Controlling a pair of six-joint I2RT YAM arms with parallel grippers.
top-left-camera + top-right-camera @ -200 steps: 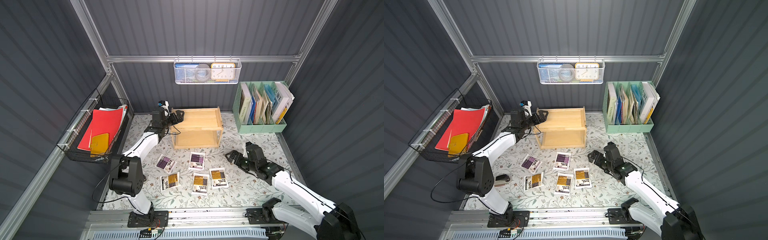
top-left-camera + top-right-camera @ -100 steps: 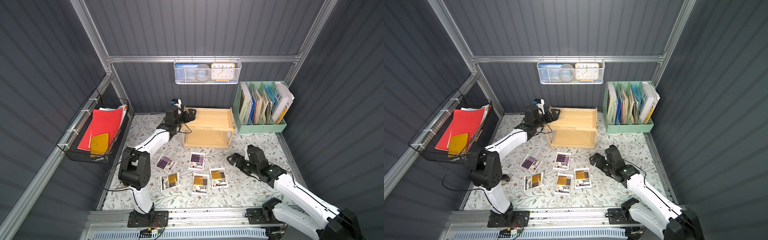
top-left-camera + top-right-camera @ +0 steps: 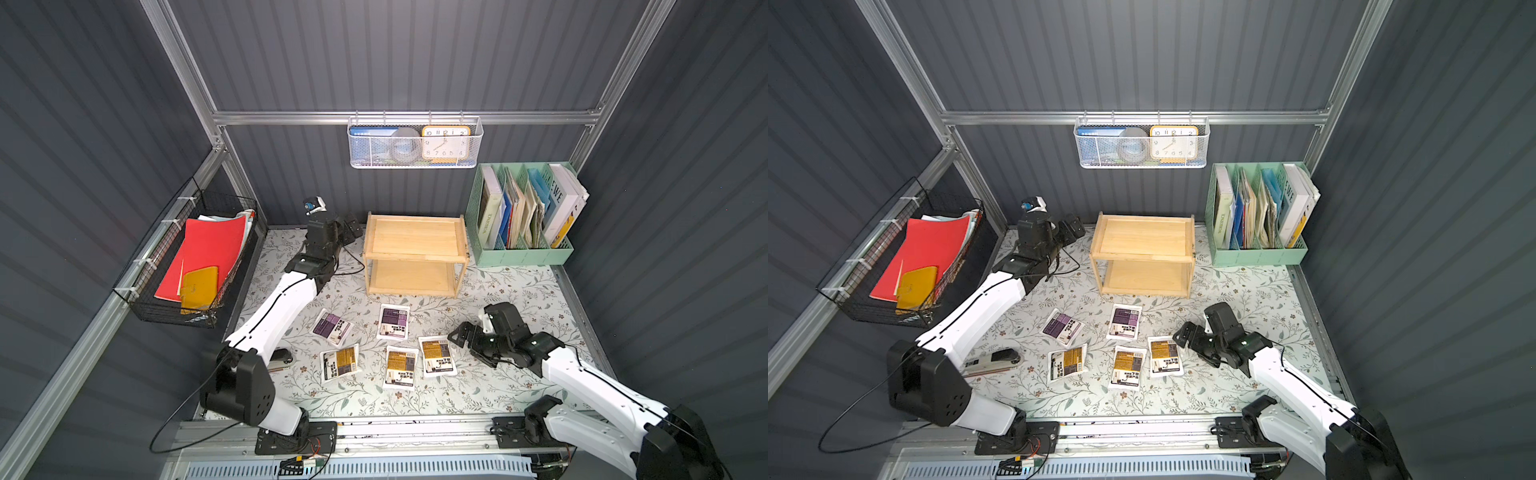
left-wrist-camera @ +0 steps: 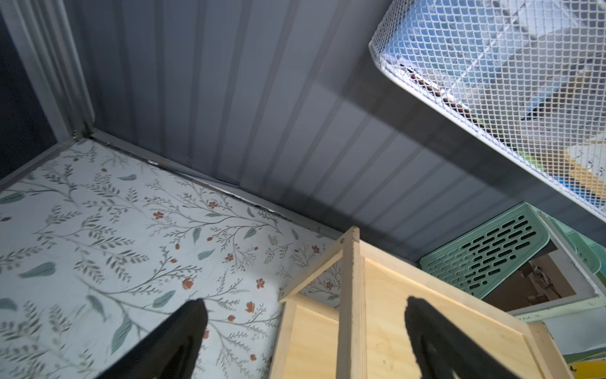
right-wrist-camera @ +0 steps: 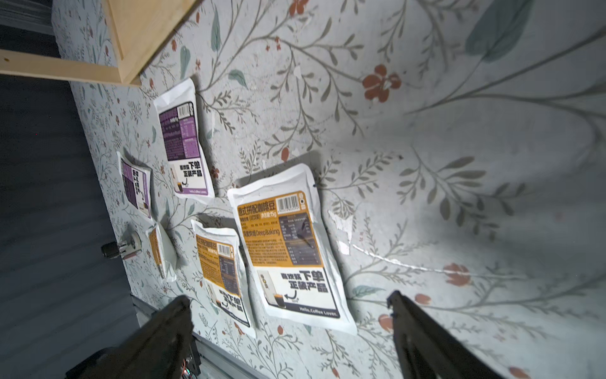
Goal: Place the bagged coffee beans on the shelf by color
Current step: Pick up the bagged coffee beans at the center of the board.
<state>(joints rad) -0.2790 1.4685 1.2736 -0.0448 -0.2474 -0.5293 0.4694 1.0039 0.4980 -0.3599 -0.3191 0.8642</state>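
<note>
Two purple coffee bean bags [image 3: 332,327] [image 3: 393,322] and three yellow-orange ones [image 3: 340,362] [image 3: 400,367] [image 3: 438,355] lie flat on the flowered mat in front of the wooden shelf [image 3: 415,253]. Both shelf tiers are bare. My right gripper [image 3: 461,336] is open, low beside the rightmost yellow bag [image 5: 288,249], whose near edge shows between the fingertips [image 5: 183,305]. My left gripper [image 3: 351,228] is open just off the shelf's left end. In the left wrist view the shelf's corner post [image 4: 352,295] stands beyond the spread fingers [image 4: 193,315].
A mint file organizer [image 3: 523,253] with books stands right of the shelf. A white wire basket [image 3: 415,143] with a clock hangs on the back rail. A black wire basket [image 3: 187,266] with red folders hangs at the left. A stapler [image 3: 992,360] lies by the left arm.
The shelf slid to the right with my left gripper at its left end, then that gripper drew back a little. My right gripper came forward and down toward the rightmost yellow bag.
</note>
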